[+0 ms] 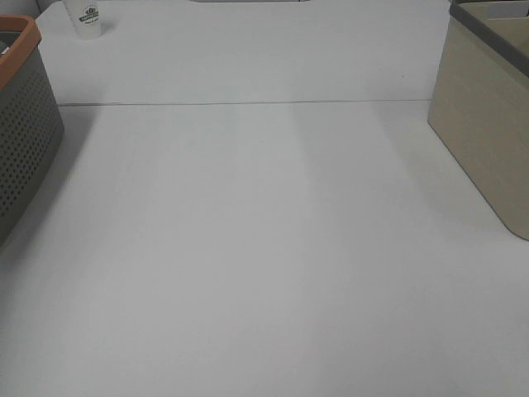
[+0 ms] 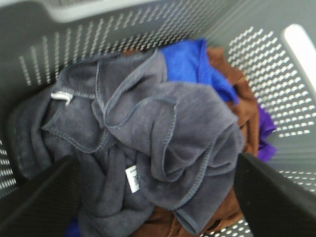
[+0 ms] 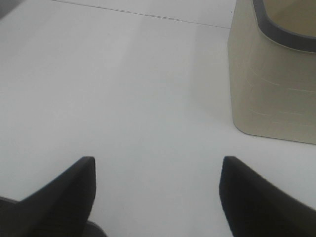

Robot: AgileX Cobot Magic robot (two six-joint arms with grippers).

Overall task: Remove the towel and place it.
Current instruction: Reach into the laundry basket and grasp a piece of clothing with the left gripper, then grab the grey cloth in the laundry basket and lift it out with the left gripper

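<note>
The towel (image 2: 148,143) is a crumpled charcoal-grey cloth with a stitched hem and small white tags, lying on top of other cloths inside a grey perforated basket (image 2: 256,64). My left gripper (image 2: 158,192) hangs open just above it, one dark finger on each side of the pile, nothing held. My right gripper (image 3: 155,187) is open over the bare white table (image 3: 123,98), beside a beige bin (image 3: 271,94). Neither gripper shows in the exterior high view.
The grey basket (image 1: 21,141) with an orange rim stands at the table's left edge, the beige bin (image 1: 488,132) with a dark rim at the right. A white cup (image 1: 87,18) sits at the back left. Blue (image 2: 195,61), brown (image 2: 237,89) and purple cloths lie under the towel.
</note>
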